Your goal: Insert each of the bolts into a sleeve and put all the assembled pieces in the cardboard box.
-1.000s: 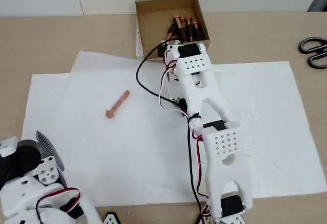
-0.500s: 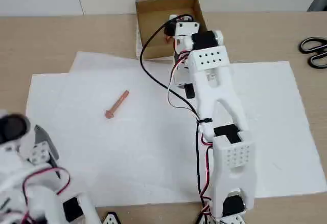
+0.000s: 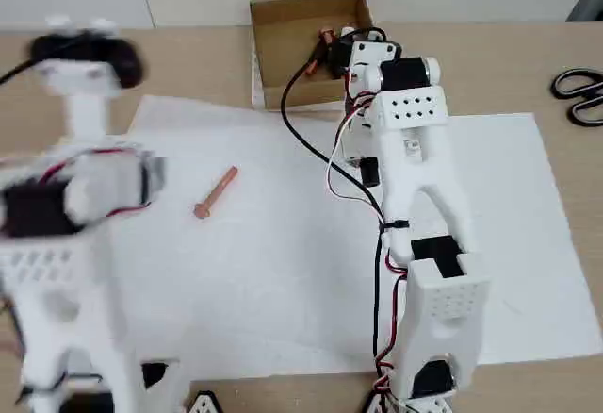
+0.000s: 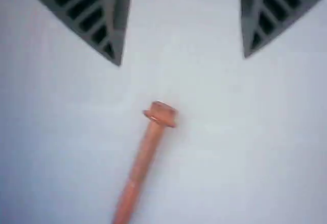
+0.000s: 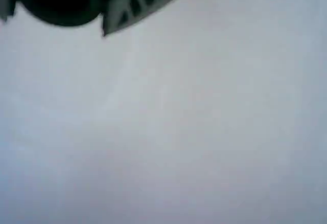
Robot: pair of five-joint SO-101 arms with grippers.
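A lone bolt [image 3: 216,192] lies on the white sheet [image 3: 283,281], left of centre in the high view. The left hand [image 4: 181,52] faces it, fingers wide apart, touching nothing. The right hand [image 3: 330,47] hangs over the white sheet, in front of the cardboard box [image 3: 283,17] at top centre — apart or together, I cannot tell.

The bolt [image 3: 216,192] lies on the paper sheet [image 3: 283,281], the cardboard box [image 3: 279,50] behind it, scissors [image 3: 577,95] well to the right.
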